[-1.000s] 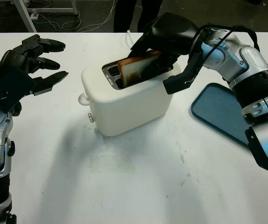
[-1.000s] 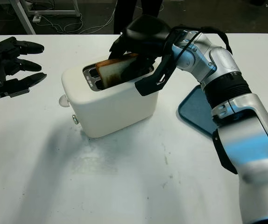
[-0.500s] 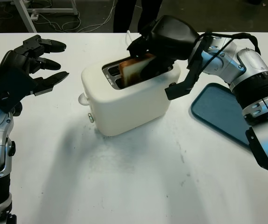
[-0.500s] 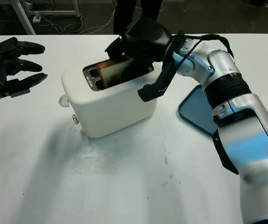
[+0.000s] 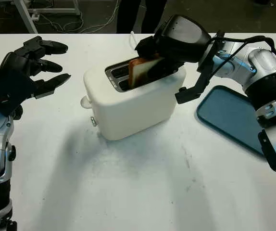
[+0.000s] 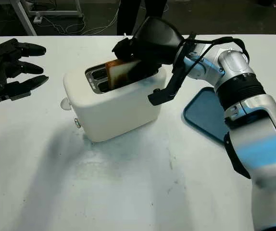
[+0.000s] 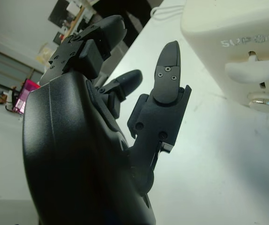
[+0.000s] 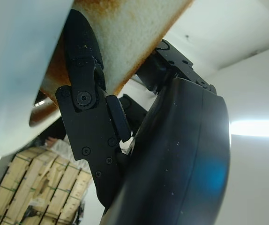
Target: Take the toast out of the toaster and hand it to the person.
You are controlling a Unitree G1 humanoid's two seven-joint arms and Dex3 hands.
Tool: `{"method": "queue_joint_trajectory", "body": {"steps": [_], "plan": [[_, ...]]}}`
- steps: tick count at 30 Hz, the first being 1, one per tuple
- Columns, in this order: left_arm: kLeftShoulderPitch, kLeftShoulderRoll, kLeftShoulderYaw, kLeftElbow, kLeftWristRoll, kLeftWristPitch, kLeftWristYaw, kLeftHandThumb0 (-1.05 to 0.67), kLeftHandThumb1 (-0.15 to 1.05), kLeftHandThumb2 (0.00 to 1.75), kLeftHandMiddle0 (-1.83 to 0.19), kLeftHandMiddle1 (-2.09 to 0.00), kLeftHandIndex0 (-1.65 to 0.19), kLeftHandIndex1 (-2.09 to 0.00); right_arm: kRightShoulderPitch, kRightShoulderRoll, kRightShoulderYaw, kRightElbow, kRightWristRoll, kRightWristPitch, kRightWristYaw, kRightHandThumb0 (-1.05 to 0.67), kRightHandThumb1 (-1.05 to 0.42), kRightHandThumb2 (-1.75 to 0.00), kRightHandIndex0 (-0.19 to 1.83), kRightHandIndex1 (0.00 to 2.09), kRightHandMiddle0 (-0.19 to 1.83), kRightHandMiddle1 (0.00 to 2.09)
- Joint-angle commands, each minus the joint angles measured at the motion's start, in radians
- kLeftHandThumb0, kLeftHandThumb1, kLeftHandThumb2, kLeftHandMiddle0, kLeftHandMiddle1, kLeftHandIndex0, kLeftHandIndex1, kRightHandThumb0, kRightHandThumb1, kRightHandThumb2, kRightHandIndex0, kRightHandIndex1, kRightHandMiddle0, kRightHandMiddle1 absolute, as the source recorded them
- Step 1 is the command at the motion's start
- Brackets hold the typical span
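Bright, even light from above washes the white counter (image 5: 128, 192). A soft grey shadow pools in front of the toaster (image 5: 133, 103). Head views are crisp. Up close at the right wrist, the toast (image 8: 125, 37) blurs, with a bright glow behind.

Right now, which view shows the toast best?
Left eye view: the toast stands partway out of the toaster slot, gripped by the right hand. Right eye view shows much the same. Right wrist view has its crust close up, against a finger.
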Motion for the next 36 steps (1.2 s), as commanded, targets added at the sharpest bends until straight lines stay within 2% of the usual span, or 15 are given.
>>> {"method": "queue_joint_trajectory", "body": {"steps": [1,9,11,12,14,16,19,20,24,27,36], "plan": [[0.014,0.008,0.007,-0.008,0.006,0.001,0.008,-0.28,0.82,0.25,-0.27,-1.11,-0.33,-0.74,-0.040,-0.016,-0.019,0.014,0.013,-0.011,-0.029,-0.54,-0.92,-0.45,1.10,1.75,0.82,1.75],[0.017,0.008,0.009,-0.020,0.008,0.017,0.008,-0.25,0.84,0.24,-0.27,-1.08,-0.33,-0.72,-0.100,-0.021,-0.126,0.109,0.192,-0.011,0.118,-0.52,-0.92,-0.44,0.99,1.75,0.70,1.75],[0.017,0.010,0.006,-0.022,0.011,0.017,0.008,-0.24,0.84,0.23,-0.27,-1.08,-0.33,-0.71,-0.121,-0.018,-0.166,0.140,0.275,0.007,0.223,-0.53,-0.92,-0.49,0.98,1.75,0.69,1.61],[0.017,0.012,0.004,-0.020,0.014,0.013,0.008,-0.24,0.84,0.23,-0.27,-1.07,-0.33,-0.71,-0.131,-0.019,-0.184,0.148,0.306,0.026,0.263,-0.54,-0.92,-0.50,0.98,1.75,0.70,1.61],[0.017,0.013,0.003,-0.018,0.016,0.008,0.007,-0.23,0.85,0.23,-0.28,-1.07,-0.33,-0.71,-0.142,-0.023,-0.220,0.157,0.361,0.050,0.319,-0.54,-0.92,-0.50,1.01,1.75,0.69,1.72],[0.016,0.013,0.004,-0.017,0.017,0.005,0.008,-0.22,0.85,0.23,-0.28,-1.07,-0.33,-0.71,-0.146,-0.028,-0.255,0.169,0.407,0.048,0.343,-0.52,-0.92,-0.47,1.00,1.75,0.68,1.74],[0.017,0.015,0.003,-0.019,0.020,0.005,0.009,-0.23,0.85,0.23,-0.28,-1.07,-0.34,-0.70,-0.156,-0.035,-0.300,0.207,0.458,0.016,0.348,-0.51,-0.92,-0.45,1.01,1.75,0.71,1.74],[0.018,0.016,0.003,-0.018,0.020,0.000,0.008,-0.23,0.85,0.23,-0.28,-1.07,-0.34,-0.70,-0.160,-0.038,-0.310,0.218,0.467,0.017,0.348,-0.53,-0.92,-0.46,1.07,1.75,0.78,1.74],[0.018,0.015,0.005,-0.015,0.017,0.001,0.007,-0.23,0.85,0.23,-0.28,-1.07,-0.34,-0.70,-0.170,-0.049,-0.338,0.249,0.484,0.047,0.339,-0.57,-0.92,-0.43,1.16,1.75,0.90,1.75],[0.019,0.016,0.003,-0.015,0.021,0.001,0.009,-0.24,0.85,0.22,-0.29,-1.07,-0.34,-0.70,-0.170,-0.066,-0.336,0.266,0.457,0.078,0.286,-0.57,-0.92,-0.44,1.14,1.75,0.91,1.75],[0.018,0.008,0.004,-0.021,0.015,0.014,0.017,-0.23,0.85,0.22,-0.29,-1.07,-0.35,-0.69,-0.131,-0.077,-0.361,0.331,0.463,0.273,0.184,-0.59,-0.92,-0.41,1.09,1.75,0.89,1.75]]}}
